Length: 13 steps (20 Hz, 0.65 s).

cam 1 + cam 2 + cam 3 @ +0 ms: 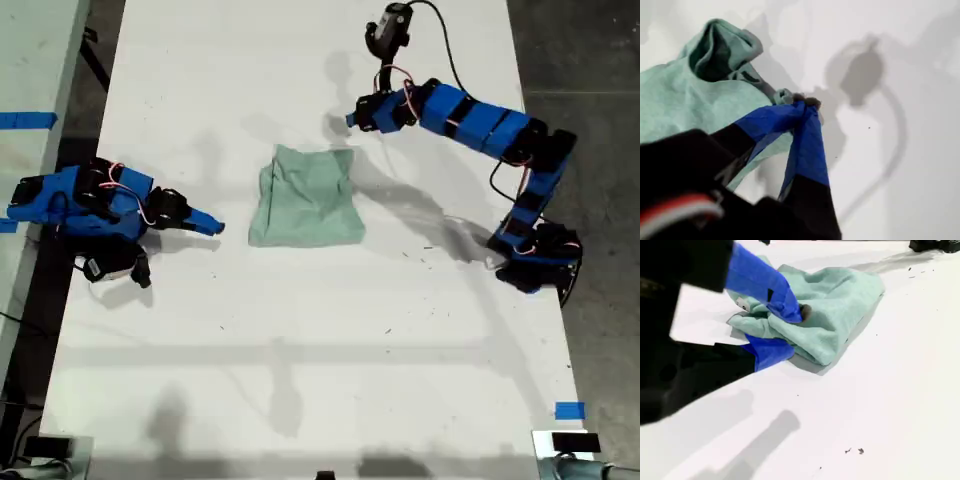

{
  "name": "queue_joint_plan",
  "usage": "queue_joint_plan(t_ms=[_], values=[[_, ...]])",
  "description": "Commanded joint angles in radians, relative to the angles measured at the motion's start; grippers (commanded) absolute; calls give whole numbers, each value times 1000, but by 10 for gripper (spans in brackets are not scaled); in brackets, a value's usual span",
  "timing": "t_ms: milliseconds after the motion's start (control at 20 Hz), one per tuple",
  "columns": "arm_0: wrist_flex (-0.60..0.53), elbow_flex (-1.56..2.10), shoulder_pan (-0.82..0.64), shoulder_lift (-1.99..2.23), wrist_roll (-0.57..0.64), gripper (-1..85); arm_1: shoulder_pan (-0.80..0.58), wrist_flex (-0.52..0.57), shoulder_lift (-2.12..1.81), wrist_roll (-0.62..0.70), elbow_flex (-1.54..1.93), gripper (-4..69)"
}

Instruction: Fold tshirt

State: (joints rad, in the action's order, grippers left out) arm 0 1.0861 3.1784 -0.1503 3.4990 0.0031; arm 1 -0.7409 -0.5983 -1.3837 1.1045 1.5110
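Observation:
The pale mint-green tshirt [305, 195] lies folded into a rough square in the middle of the white table [300, 350]. In the exterior view my first gripper [350, 122] comes in from the right and hovers at the shirt's far right corner. It is shut, its tips [805, 104] right next to a bit of the tshirt's [680, 95] hem, and I cannot tell if they touch it. My second gripper [212, 226] rests low at the exterior view's left, a short way off the shirt's edge. Its jaws are mostly shut and face the tshirt [840, 300], holding nothing.
A blue tape square [569, 410] marks the table's near corner at the exterior view's right. A second table with blue tape [25, 120] stands beyond the edge at that view's left. Dark floor [590, 60] borders the right side. The first arm's base [535, 255] sits by that edge.

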Motion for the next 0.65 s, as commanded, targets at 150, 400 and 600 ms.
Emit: queue_joint_plan(t_ms=[150,400,600], values=[[0,11,25,103,-15,90,84,-301,-865,-158,535,-5],[0,11,23,103,-15,91,350,-428,-1654,-615,1224,-5],[0,11,21,103,-15,93,558,-695,-2095,-1071,1545,2]])
